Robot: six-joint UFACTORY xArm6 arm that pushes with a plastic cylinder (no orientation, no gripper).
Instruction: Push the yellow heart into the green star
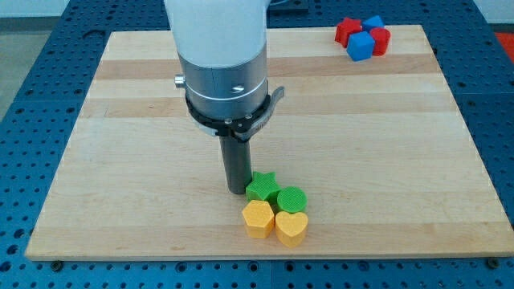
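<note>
Arm: a white and grey column comes down from the view's top edge, where it is cut off; its upper part cannot be seen.
Claw: none shows — the arm ends in a straight dark rod, so there is nothing to read as open or closed.
My tip (pixel 236 190): the rod's lower end sits on the table, just to the view's left of the green star, touching it or very nearly so; the exact contact is hard to make out.
Green star (pixel 263 187): near the table's bottom edge, a little left of the middle; its left points lie against or partly behind the rod.
Green cylinder (pixel 292 198): a round green block just right of the star and touching it.
Yellow heart (pixel 291 227): directly below the green cylinder, touching it, and down-right of the star; whether it touches the star itself I cannot tell.
Yellow hexagon-like block (pixel 259 218): left of the heart and touching it, just below the star; its exact outline is unclear from this angle.
Red and blue cluster: at the table's top right corner, well apart from the rest — a blue cube (pixel 361 45) in front, a red block (pixel 347 31) at its left, another red block (pixel 380 40) at its right and a blue block (pixel 373 22) behind; the shapes of the rear three are partly hidden.
Table (pixel 120 160): a pale wooden board, all four edges in view.
</note>
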